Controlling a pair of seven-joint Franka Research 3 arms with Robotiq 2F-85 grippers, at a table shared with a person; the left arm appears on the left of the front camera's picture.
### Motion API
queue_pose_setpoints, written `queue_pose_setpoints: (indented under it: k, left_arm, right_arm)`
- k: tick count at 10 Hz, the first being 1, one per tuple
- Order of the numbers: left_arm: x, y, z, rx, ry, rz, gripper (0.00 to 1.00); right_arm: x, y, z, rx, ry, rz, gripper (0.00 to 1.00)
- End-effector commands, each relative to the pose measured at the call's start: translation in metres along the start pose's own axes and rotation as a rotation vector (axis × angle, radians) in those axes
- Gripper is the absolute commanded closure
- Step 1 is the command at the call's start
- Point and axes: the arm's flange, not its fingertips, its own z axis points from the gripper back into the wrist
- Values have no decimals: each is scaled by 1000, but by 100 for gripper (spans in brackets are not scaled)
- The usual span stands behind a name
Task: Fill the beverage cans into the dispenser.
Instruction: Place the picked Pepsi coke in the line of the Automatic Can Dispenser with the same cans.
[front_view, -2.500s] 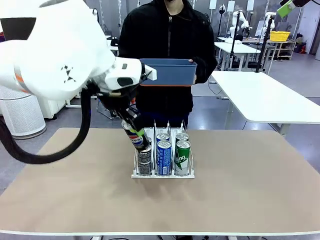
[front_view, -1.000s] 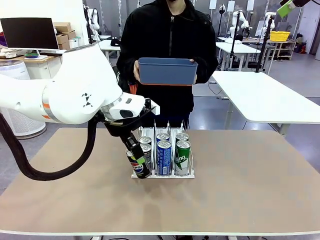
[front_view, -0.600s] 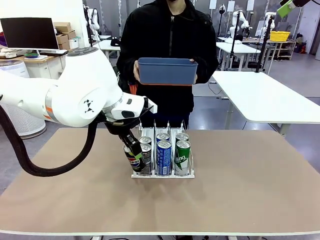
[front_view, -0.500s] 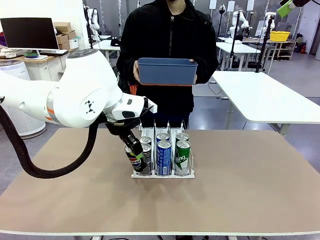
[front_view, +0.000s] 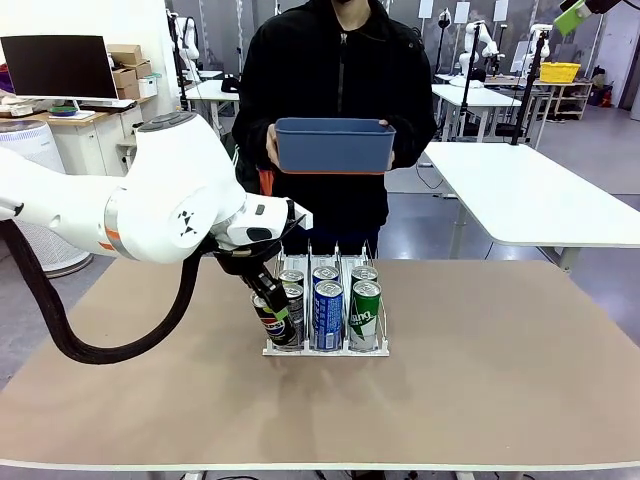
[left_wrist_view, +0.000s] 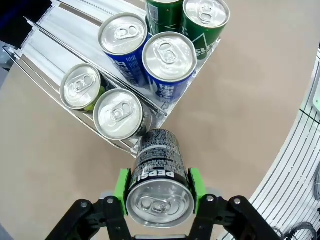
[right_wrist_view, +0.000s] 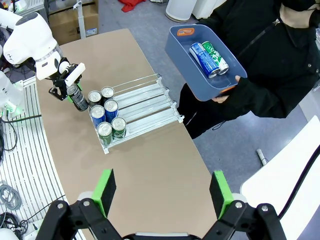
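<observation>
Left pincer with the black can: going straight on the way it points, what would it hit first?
Likely the dispenser's front corner, met by the held Pepsi can's far end; or the table just beside it. Depth is unclear.

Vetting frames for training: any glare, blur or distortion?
Front view: even light, sharp, no hard shadows on the table. Left wrist view: crisp, soft glare on top of the held Pepsi can. Right wrist view: wide-angle bowing at edges, dispenser small but clear.
</observation>
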Motion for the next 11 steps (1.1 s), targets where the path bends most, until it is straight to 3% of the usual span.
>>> queue_pose_setpoints:
  k: [1, 8, 11]
  left_arm:
    - [9, 13, -3, 12, -63, 7, 42]
    - [33, 37, -15, 82, -93, 34, 42]
    - [37, 38, -37, 44, -73, 46, 42]
  right_arm:
    - [0, 1, 0, 1, 0, 0, 0]
    - [0, 1, 0, 1, 0, 0, 0]
    - [0, 1, 0, 1, 0, 0, 0]
